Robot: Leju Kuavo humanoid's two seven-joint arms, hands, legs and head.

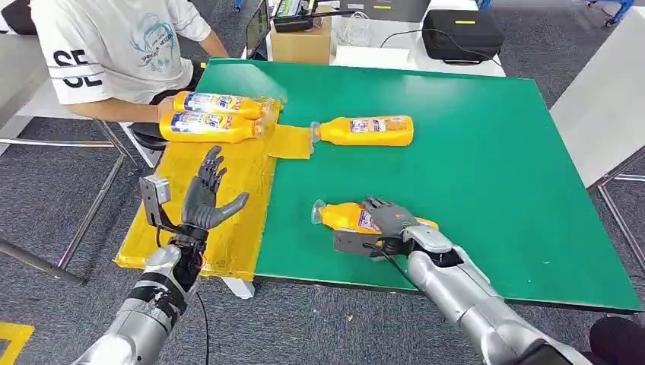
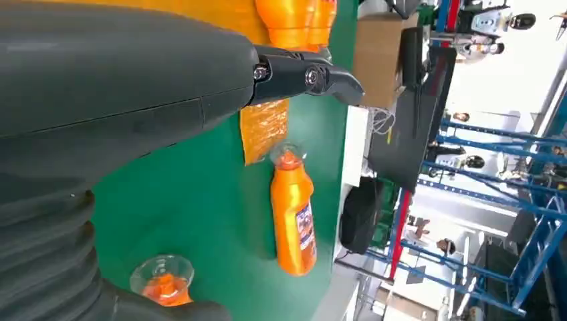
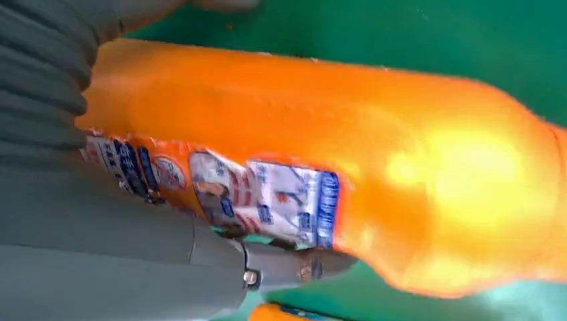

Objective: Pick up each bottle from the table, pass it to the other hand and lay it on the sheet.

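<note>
While the left hand (image 1: pixel 207 199) hovers over the yellow sheet (image 1: pixel 228 228) with fingers spread wide and holding nothing, the right hand (image 1: pixel 388 220) reaches over the near bottle (image 1: pixel 346 217) lying on the green table (image 1: pixel 494 190) (two bottles (image 1: pixel 217 115) already lie on the sheet; another (image 1: pixel 365 130) just beside it).

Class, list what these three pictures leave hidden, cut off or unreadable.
- Near bottle: its middle is covered by the right hand in the head view; whether the fingers have closed on it is unclear.
- Its label print: blurred in the right wrist view.
- Sheet: partly hidden by the left hand.
</note>
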